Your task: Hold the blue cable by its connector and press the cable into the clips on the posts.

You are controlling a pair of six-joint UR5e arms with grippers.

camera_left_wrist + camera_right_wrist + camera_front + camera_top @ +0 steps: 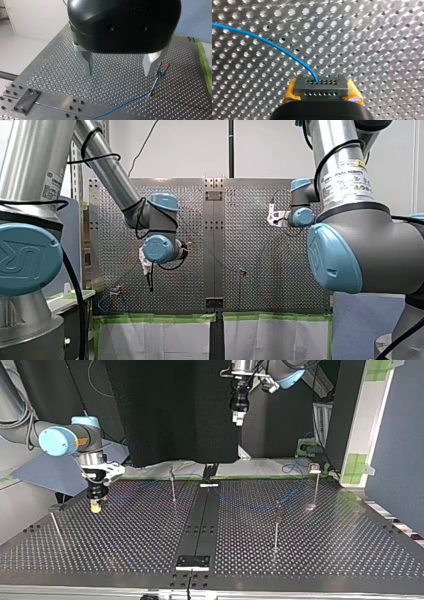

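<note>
Perforated table [325,550]; right hand [96,506] low, around connector [321,89].

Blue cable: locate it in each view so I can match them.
Front view: blue cable loops at the perforated table's lower left.
Top view: by the far post at right.
Left wrist view: trails from the clip beside my left tool.
Right wrist view: arcs from the connector in my right tool.
Shared landmark: the perforated table.
</note>
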